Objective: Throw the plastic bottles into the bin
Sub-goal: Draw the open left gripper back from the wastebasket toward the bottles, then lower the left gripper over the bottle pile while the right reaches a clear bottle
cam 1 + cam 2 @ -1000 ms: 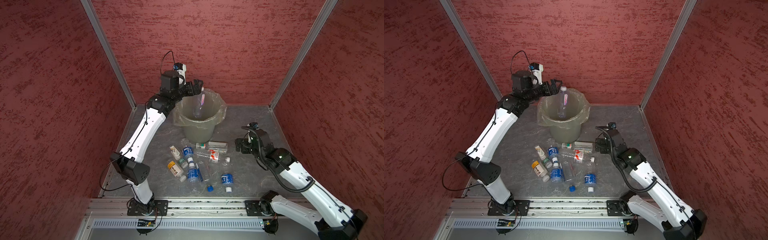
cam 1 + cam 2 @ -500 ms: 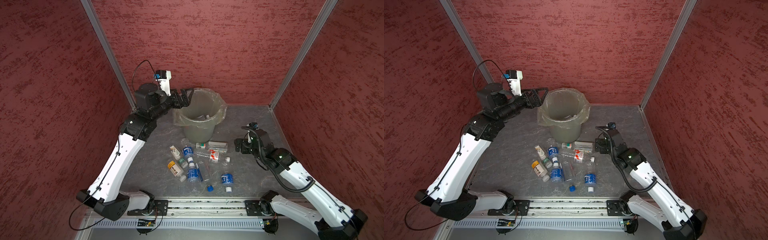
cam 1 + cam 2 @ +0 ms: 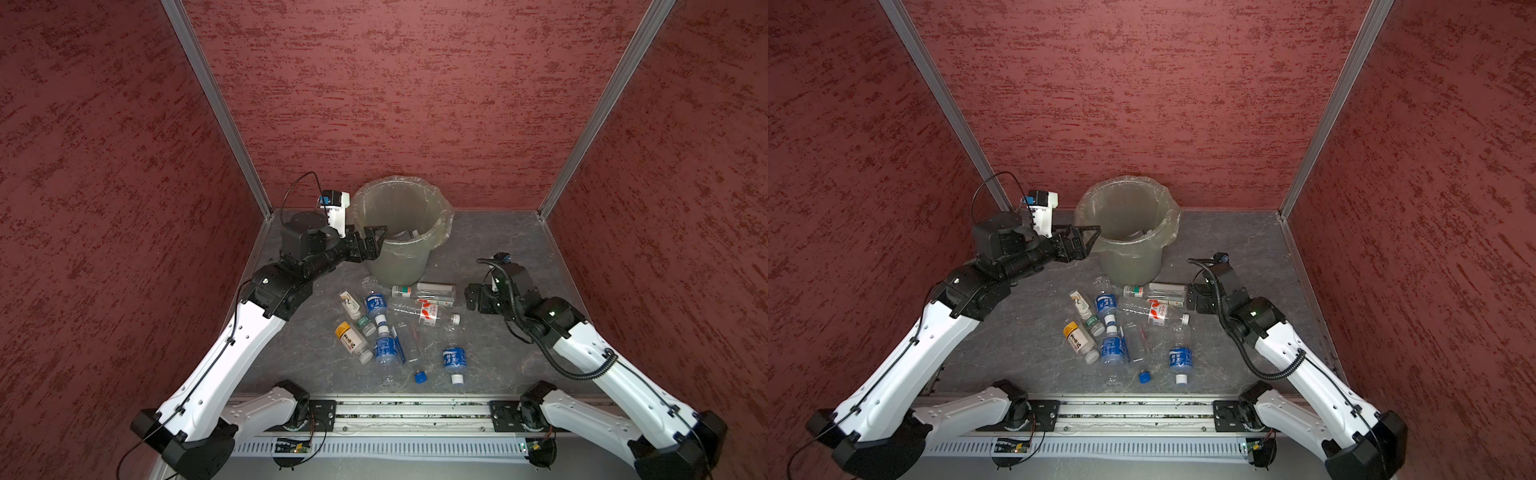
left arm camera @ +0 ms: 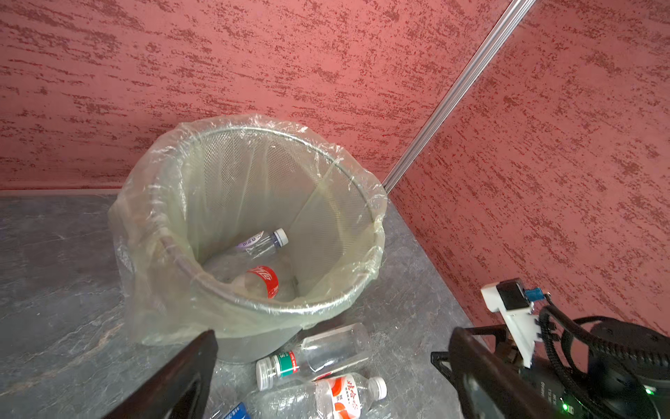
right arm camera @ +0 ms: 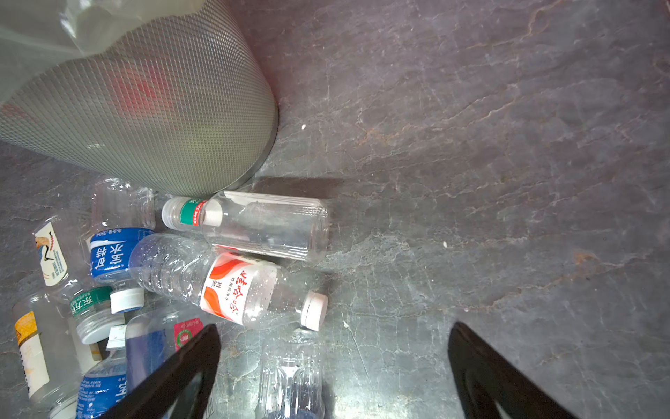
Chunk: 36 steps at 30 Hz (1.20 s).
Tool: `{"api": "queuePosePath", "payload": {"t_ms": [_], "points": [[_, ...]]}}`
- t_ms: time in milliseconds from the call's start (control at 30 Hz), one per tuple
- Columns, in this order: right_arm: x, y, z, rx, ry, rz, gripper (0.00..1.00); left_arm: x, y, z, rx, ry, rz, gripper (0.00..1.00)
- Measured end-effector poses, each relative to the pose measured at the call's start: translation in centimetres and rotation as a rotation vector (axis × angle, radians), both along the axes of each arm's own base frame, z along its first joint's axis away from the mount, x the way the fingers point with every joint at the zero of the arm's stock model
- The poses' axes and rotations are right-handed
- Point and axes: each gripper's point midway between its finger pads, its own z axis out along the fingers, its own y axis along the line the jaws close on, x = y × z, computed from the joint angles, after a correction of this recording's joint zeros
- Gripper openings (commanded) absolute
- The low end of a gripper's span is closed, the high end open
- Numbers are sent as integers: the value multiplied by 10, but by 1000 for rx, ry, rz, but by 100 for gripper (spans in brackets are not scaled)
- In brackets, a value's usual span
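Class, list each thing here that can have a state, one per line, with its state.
bin: upright, lined.
left gripper: open, empty, near the bin's rim.
right gripper: open, empty.
red-label bottle: lying inside the bin.
orange-label bottle: lying on the floor, capped.
green-collar bottle: lying, capped, beside the bin's base.

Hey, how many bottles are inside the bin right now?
2. A clear bottle with a pale cap and a red-labelled bottle lie close together at the bottom of the bin. Its near rim may hide others.
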Motion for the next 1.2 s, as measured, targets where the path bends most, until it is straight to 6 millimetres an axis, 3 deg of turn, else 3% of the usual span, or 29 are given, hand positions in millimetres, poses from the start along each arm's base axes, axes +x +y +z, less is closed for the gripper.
{"api": "queuePosePath", "payload": {"t_ms": [233, 433, 633, 867, 1200], "points": [[-11, 10, -17, 38, 68, 8, 98, -28, 13, -32, 28, 34, 14, 99], [-31, 31, -48, 37, 167, 45, 98, -43, 24, -78, 50, 124, 44, 99], [-50, 51, -63, 46, 224, 80, 96, -65, 31, -128, 76, 234, 43, 100], [-69, 70, -86, 19, 306, 112, 94, -86, 41, -165, 78, 316, 63, 99], [-81, 71, -107, -4, 386, 97, 91, -103, 45, -211, 96, 430, 71, 100]]}}
